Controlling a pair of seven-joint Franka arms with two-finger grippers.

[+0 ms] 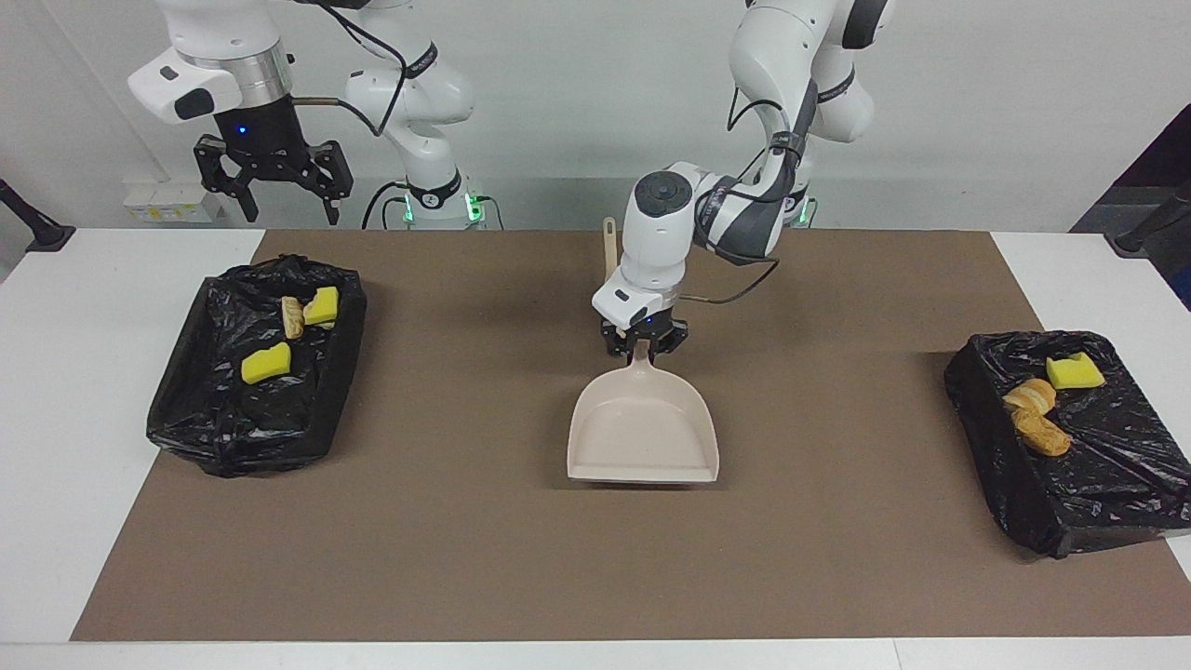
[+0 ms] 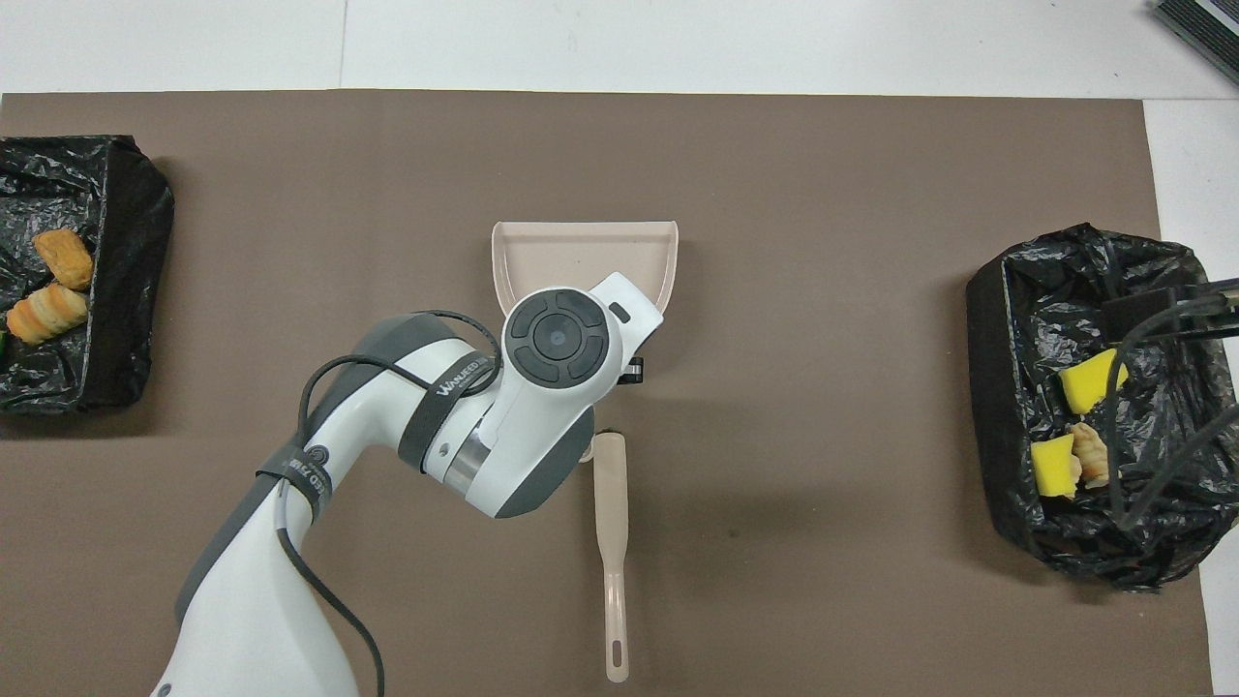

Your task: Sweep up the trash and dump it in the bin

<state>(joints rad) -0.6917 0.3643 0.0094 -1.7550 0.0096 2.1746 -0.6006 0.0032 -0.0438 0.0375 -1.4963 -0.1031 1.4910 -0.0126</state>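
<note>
My left gripper (image 1: 642, 346) is shut on the handle of the beige dustpan (image 1: 644, 433), which sits flat and low at the mat's middle, its mouth pointing away from the robots. From overhead the wrist hides that grip and only the dustpan's (image 2: 581, 254) front part shows. The trash lies in two black-lined bins. Yellow sponge chunks (image 1: 266, 363) and a bread lump (image 1: 292, 316) fill the bin (image 1: 349, 335) at the right arm's end. A sponge (image 1: 1075, 372) and bread rolls (image 1: 1029, 395) lie in the bin (image 1: 986, 447) at the left arm's end. My right gripper (image 1: 273, 186) hangs open, high beside its bin.
The beige brush (image 2: 611, 494) lies on the brown mat (image 1: 465, 540) nearer to the robots than the dustpan, bristles toward it, partly hidden behind the left arm in the facing view. White table shows around the mat.
</note>
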